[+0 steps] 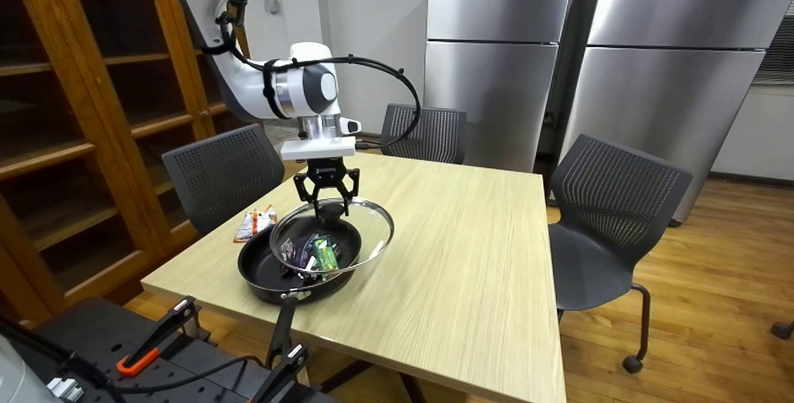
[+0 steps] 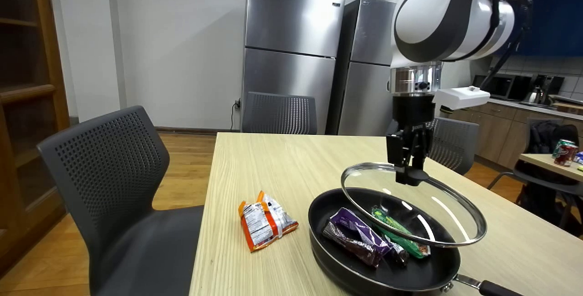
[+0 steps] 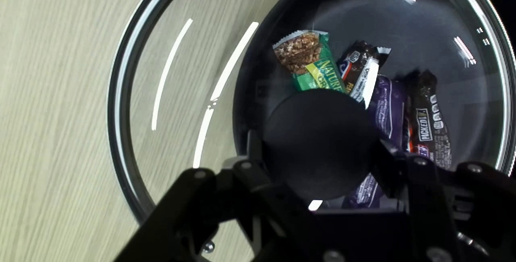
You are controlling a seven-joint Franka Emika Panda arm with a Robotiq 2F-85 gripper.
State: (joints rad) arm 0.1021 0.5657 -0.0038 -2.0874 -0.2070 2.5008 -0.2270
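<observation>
A robot gripper [image 1: 332, 212] is clamped around the black knob [image 3: 320, 145] of a glass lid [image 2: 439, 202]. The lid is tilted and off-centre above a black frying pan [image 1: 257, 266], one side reaching past it over the pale table [image 1: 465, 235]; whether the lid and pan touch is hard to tell. Green, purple and brown wrapped bars [image 2: 364, 232] lie in the pan. Beside the pan is an orange-and-white snack packet [image 2: 266, 223].
</observation>
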